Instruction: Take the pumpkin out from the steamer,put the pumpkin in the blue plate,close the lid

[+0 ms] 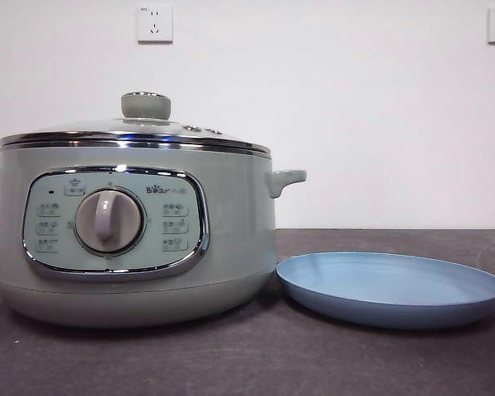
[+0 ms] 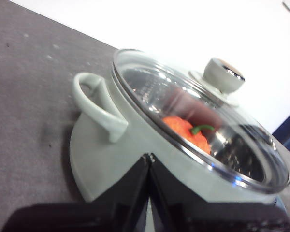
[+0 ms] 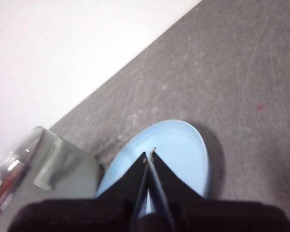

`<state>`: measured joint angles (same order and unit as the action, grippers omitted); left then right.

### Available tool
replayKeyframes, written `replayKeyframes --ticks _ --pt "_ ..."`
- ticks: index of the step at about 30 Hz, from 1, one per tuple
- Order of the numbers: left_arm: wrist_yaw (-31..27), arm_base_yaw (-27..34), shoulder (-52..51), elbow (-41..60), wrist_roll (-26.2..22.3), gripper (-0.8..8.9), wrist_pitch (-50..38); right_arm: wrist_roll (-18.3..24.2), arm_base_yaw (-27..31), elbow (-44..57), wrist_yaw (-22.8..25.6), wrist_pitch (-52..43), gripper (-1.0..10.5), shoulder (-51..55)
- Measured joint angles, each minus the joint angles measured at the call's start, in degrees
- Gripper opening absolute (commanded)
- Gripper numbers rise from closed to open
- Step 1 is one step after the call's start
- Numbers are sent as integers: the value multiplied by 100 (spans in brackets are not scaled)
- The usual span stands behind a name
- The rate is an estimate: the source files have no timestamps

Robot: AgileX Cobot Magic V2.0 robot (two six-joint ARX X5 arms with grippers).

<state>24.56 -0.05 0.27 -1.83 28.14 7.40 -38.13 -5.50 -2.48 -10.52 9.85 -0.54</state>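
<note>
While both arms hang above the table (image 1: 231, 363), I see the steamer (image 1: 132, 239) as my landmark, with the lid (image 1: 140, 132) seated flat on its chrome rim, knob upright on top. Through the glass in my left wrist view, the pumpkin (image 2: 186, 131) sits inside the steamer, its green stem curving up under the lid. My left gripper (image 2: 149, 157) hovers over the steamer's side wall near one handle (image 2: 99, 106), jaws pressed together with nothing between them. Just beside the steamer, on its handle side, the blue plate (image 1: 392, 289) lies flat on the table, its rim close to the steamer's base; I cannot tell whether they touch. My right gripper (image 3: 150, 153) hangs above that plate, jaws likewise closed on nothing.
</note>
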Motion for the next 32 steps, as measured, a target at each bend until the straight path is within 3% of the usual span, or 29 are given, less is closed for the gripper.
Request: replayKeyframes --ticks 8,17,26,32 --pt "-271 0 7 -927 2 -7 413 186 0 -907 0 133 -17 -494" --pt "-328 0 284 -1696 -240 -7 737 807 0 -2245 -48 332 -17 -1633" --pt "-195 0 1779 -2914 -1154 -8 802 1947 0 -3620 -640 793 -16 -2848" --pt "184 0 3012 -3895 -1578 -6 1158 2889 0 -4509 -1058 1401 14 -3633"
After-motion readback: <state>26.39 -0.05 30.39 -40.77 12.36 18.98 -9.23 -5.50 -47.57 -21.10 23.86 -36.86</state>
